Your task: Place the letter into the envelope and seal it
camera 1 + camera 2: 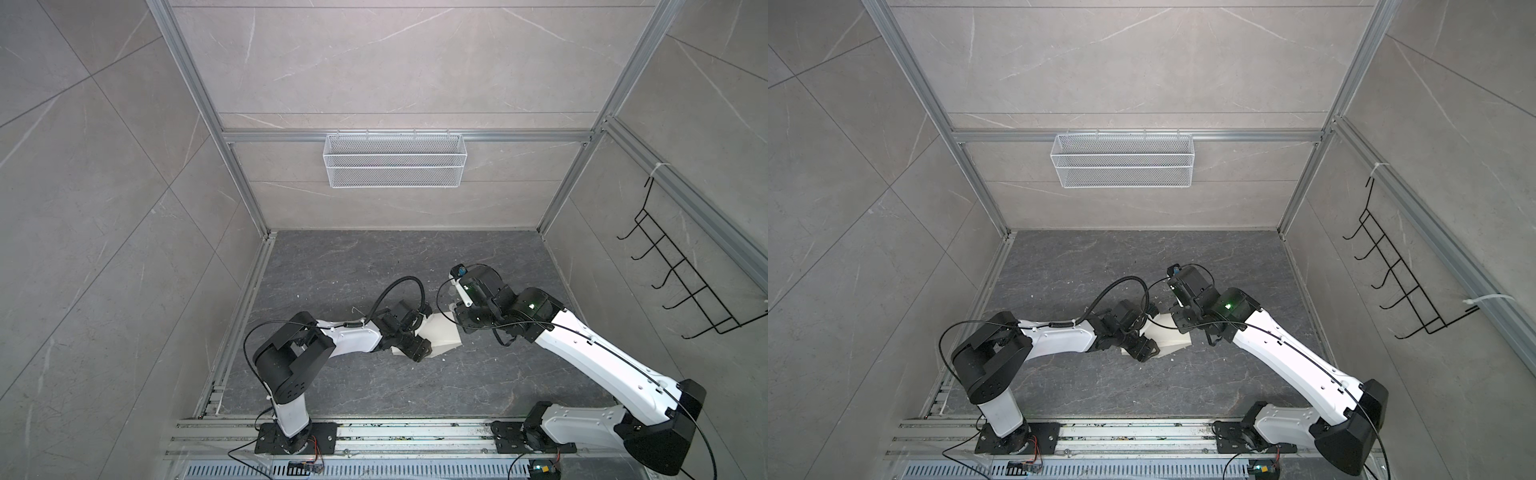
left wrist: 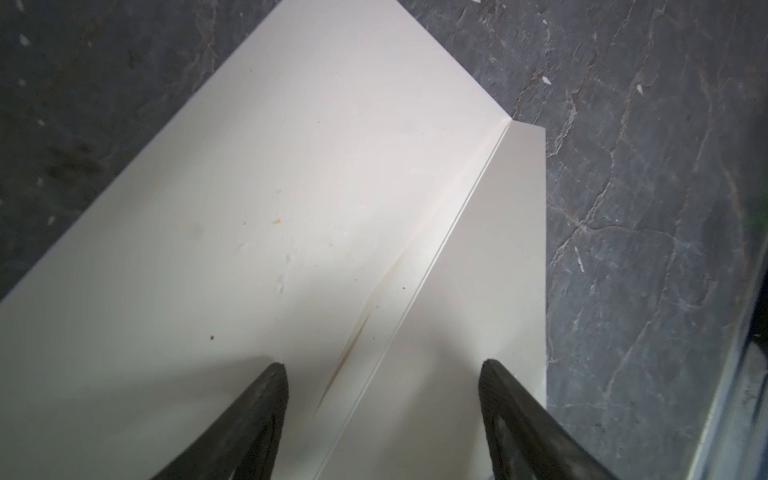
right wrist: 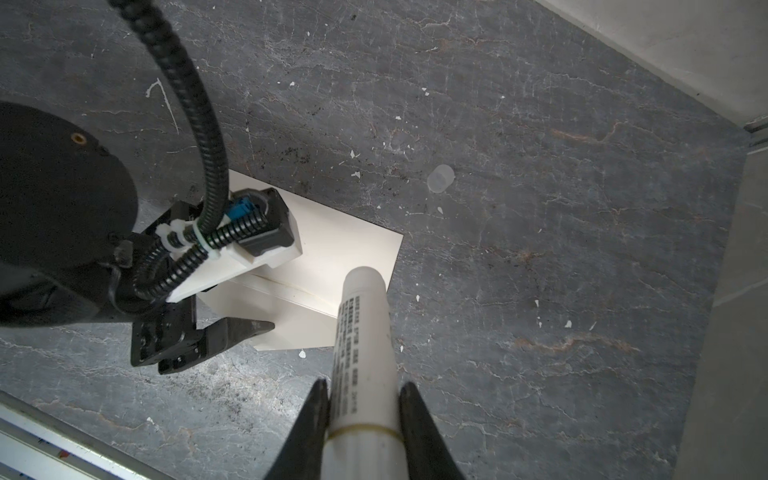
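Envelope (image 2: 291, 187) lies flat, left jaws spread empty over it; right jaws clamp the white tube (image 3: 365, 332), likely for sealing

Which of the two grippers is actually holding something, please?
The right gripper: its jaws are shut on the white tube. The left gripper is open above the envelope, with nothing between its fingers.

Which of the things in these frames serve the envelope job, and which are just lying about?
Job: envelope, under the open left gripper; white printed tube, likely glue, held by the right gripper. The letter is not visible.
Lying about: small translucent cap on the table; white mesh basket; black wire hook rack.
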